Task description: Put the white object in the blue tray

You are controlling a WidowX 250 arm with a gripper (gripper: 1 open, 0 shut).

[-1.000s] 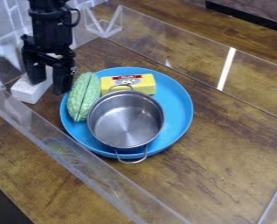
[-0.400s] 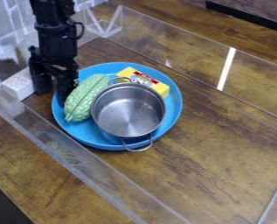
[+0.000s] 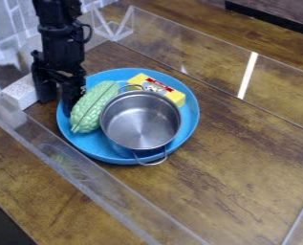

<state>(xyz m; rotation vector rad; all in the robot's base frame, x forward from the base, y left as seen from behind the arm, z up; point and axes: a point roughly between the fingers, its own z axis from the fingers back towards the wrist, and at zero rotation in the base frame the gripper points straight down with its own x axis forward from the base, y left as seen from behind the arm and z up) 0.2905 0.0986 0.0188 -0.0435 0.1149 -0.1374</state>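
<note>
The white object (image 3: pixel 16 91) is a small pale block on the wooden table at the far left, just outside the blue tray's (image 3: pixel 192 129) left rim. My gripper (image 3: pixel 58 93) points straight down over that left rim, right next to the block. Its dark fingers (image 3: pixel 43 89) stand apart and nothing is between them, so it is open. The left finger stands right of the block, and I cannot tell whether they touch. The tray is a round shallow blue dish in the middle of the view.
Inside the tray stand a round steel pot (image 3: pixel 140 122), a green knobbly oval (image 3: pixel 93 105) and a yellow box (image 3: pixel 157 89). Clear plastic walls (image 3: pixel 64 163) fence the wooden table on the left and front.
Since a second ago the tray and its contents sit a little further left, the green oval has turned, and the white block lies left of the fingers rather than under them. Nothing differs over the last half second.
</note>
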